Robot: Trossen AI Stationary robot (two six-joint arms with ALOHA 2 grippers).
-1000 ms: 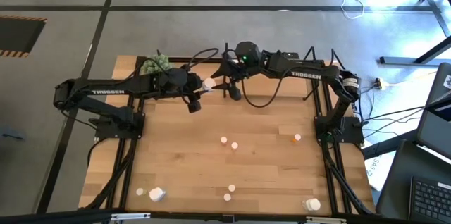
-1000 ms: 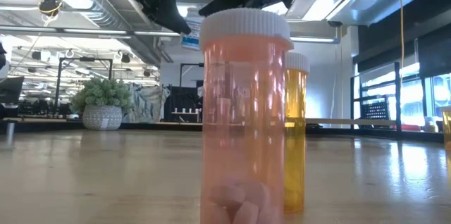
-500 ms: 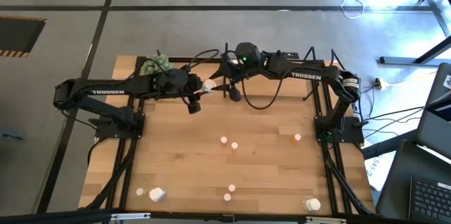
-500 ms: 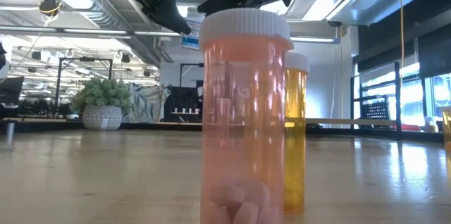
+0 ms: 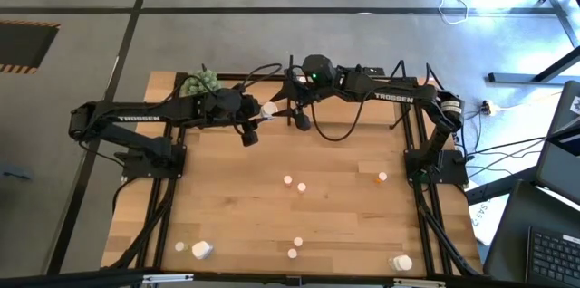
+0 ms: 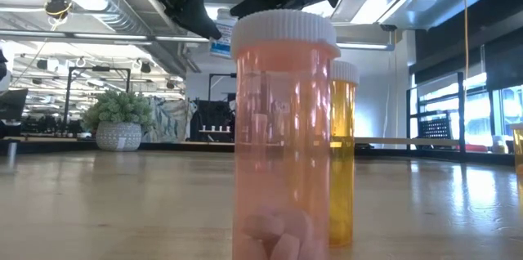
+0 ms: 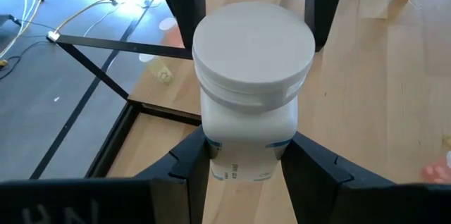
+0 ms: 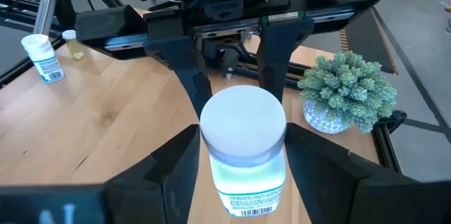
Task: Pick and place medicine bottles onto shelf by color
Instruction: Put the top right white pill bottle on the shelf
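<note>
- Left gripper [image 7: 246, 159]: upper centre of the high view, closed on the lower body of a white bottle [image 7: 254, 48]. Its fingers [image 7: 190, 157] press both sides of the bottle.
- Right gripper [image 8: 243, 171]: meets the left head-on at the same spot, set around the same bottle. Whether it bears on the bottle cannot be told.
- Change: none found. Over the last second both arms and the bottle hold the same pose in the high and low views. Judgement: a hand-over paused at the midpoint, with the bottle not yet released and no progress toward placement.
- Table [image 5: 227, 197]: fills the lower middle of the high view.
- Plant [image 5: 201, 81]: upper left of the table, just behind the left arm.
- White bottle, location: in the air between the two grippers, clear of the table, upper centre of the low view.
- White bottle, attitude: long axis close to vertical. The cap points up toward both wrist cameras and the label end points down.
- Shelf: not made out with certainty in any view.
- Small bottles: a pair [image 5: 294, 183] at table centre, one [image 5: 381, 177] to the right, and others along the lower edge. All stand unsorted.
</note>
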